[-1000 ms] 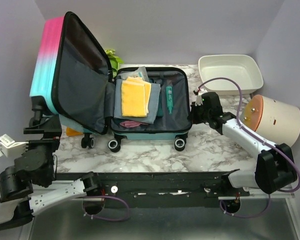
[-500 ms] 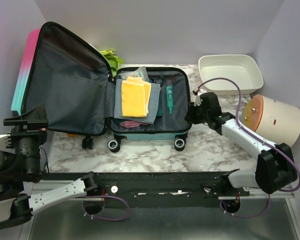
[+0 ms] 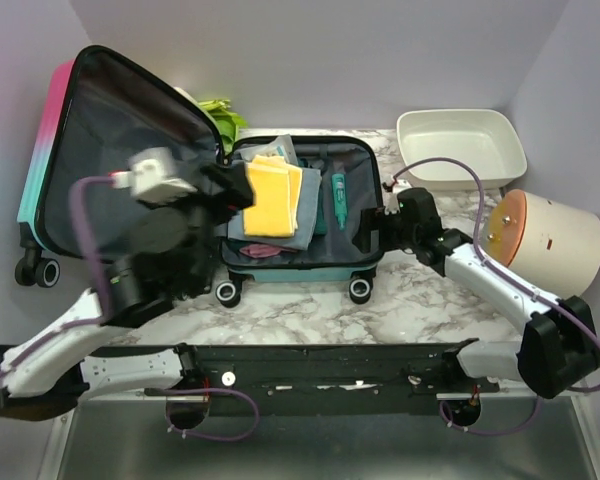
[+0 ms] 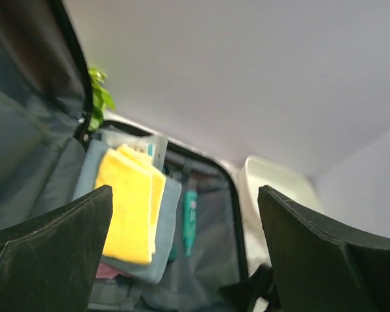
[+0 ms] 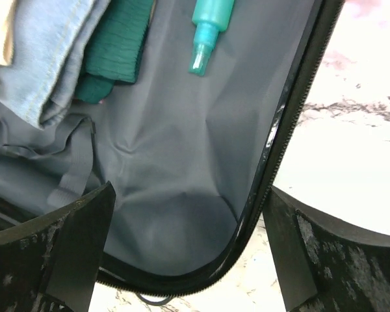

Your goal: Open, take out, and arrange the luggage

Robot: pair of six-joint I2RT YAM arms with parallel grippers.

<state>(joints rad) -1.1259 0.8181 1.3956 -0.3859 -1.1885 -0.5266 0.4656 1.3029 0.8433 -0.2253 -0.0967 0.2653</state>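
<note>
The luggage (image 3: 90,120) lies open on the marble table, its pink-to-teal lid thrown back to the left and its dark grey lining showing. The base (image 3: 355,215) holds a folded yellow towel (image 3: 272,195) on grey jeans (image 3: 300,228), a teal tube (image 3: 338,190) and a pink item (image 3: 260,248). My left gripper (image 3: 235,195) hovers open over the hinge side, looking at the towel (image 4: 127,208) and tube (image 4: 190,218). My right gripper (image 3: 372,228) stands open astride the base's right zipper rim (image 5: 273,156), nothing clamped.
A white tray (image 3: 460,145) stands at the back right. A white drum with an orange lid (image 3: 545,235) lies on its side at the right. A green plant (image 3: 225,115) is behind the luggage. Bare marble (image 3: 310,310) runs along the front.
The lid has fallen further back to the left. My left arm has swung from the far left up over the lid. My right gripper has opened at the right rim.
</note>
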